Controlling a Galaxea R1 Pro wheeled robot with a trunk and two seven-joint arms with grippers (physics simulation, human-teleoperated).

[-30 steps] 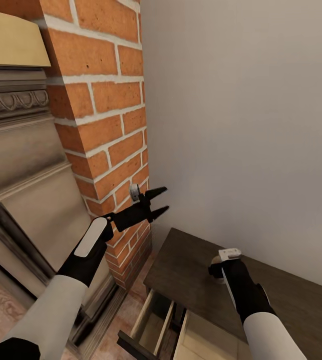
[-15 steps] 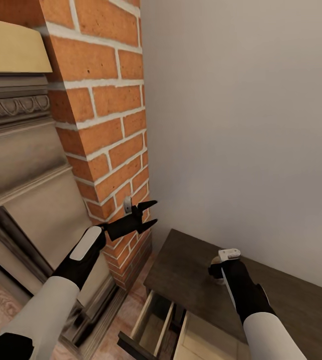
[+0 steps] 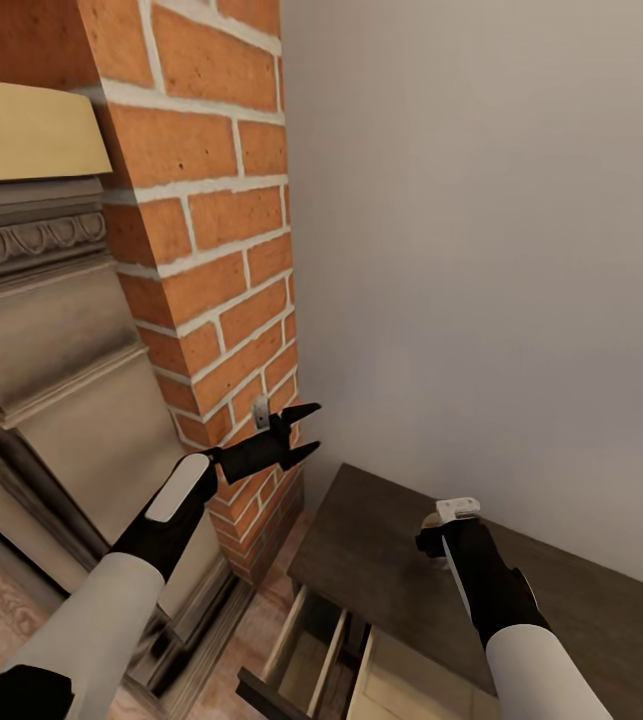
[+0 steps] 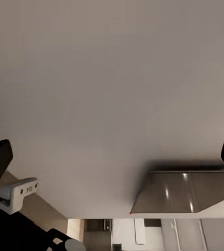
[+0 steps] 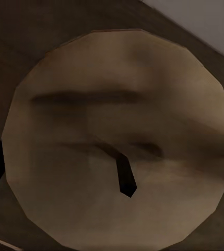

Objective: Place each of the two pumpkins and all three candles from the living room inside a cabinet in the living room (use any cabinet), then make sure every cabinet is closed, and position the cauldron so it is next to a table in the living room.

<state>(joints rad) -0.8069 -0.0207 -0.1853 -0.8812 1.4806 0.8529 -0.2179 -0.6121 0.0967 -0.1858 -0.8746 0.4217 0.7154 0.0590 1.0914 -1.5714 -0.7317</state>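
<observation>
While the robot faces a corner of the room, its left gripper (image 3: 298,433) hangs in the air beside a red brick column (image 3: 211,250), black fingers spread apart and holding nothing. To the right, the long dark-brown cabinet (image 3: 381,560) stands against a plain grey wall (image 3: 481,250), with two drawers (image 3: 306,640) pulled out to show their paler insides. A tan candle (image 5: 117,141) with a short dark wick sits on the cabinet's flat top. The right gripper (image 3: 436,540) points down right over the candle; I cannot tell whether its fingers are spread or closed on it. A carved stone fireplace surround (image 3: 51,330) stands left of the bricks.
</observation>
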